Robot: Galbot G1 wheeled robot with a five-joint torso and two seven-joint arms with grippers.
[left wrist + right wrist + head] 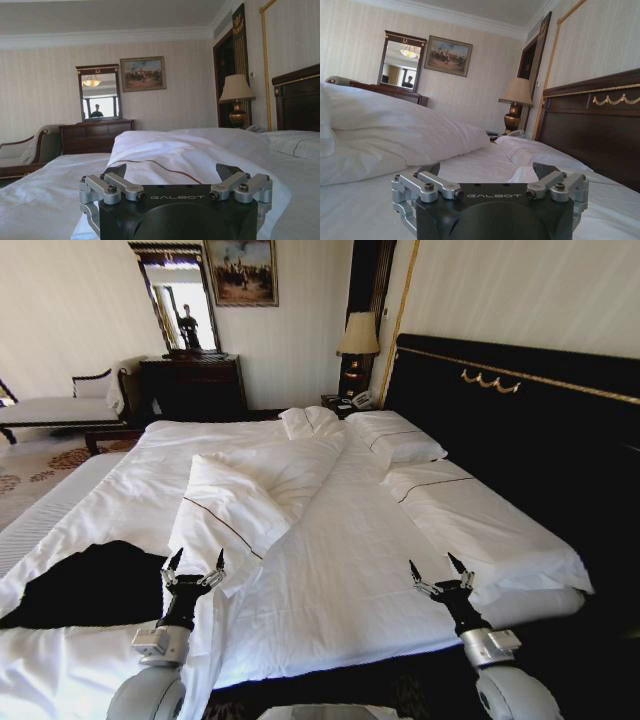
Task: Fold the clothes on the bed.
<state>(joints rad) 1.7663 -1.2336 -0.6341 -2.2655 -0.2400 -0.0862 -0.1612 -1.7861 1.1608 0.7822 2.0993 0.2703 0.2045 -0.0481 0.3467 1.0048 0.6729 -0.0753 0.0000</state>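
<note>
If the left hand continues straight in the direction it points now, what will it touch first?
Probably the folded white duvet. The open left hand points straight at its near edge, low over the bed. The black T-shirt lies off to the side.

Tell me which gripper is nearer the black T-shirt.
The left gripper: it hovers, jaws open, just beside the black T-shirt. The right gripper is across the bed.

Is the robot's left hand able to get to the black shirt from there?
Probably yes. The left hand is open and hangs just beside the black shirt, which lies flat on the bed to its left with nothing between them.
</note>
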